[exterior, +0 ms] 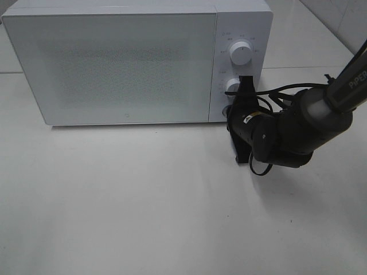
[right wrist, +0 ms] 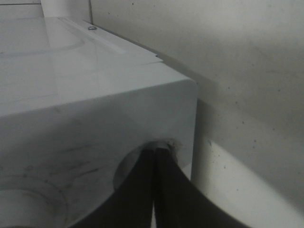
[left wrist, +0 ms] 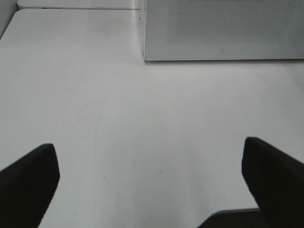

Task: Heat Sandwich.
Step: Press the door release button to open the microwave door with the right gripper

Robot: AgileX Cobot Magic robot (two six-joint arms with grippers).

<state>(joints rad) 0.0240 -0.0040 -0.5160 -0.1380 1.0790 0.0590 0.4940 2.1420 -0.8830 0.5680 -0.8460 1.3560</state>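
Observation:
The sandwich and its pink plate are out of view. The white microwave (exterior: 126, 63) stands at the back of the table with its door closed. My right gripper (exterior: 229, 112) is shut, and its tips are at the lower knob of the control panel. In the right wrist view the two black fingers (right wrist: 137, 190) meet at a round recess (right wrist: 124, 168) in the microwave front (right wrist: 95, 104). My left gripper (left wrist: 152, 185) is open and empty over the bare table, with the microwave's lower corner (left wrist: 223, 28) ahead of it. The left arm does not show in the exterior view.
An upper white knob (exterior: 240, 52) sits on the control panel. The right arm (exterior: 321, 109) and its cables reach in from the right edge. The white table (exterior: 143, 200) spreads in front of the microwave. A wall stands behind the microwave (right wrist: 247, 57).

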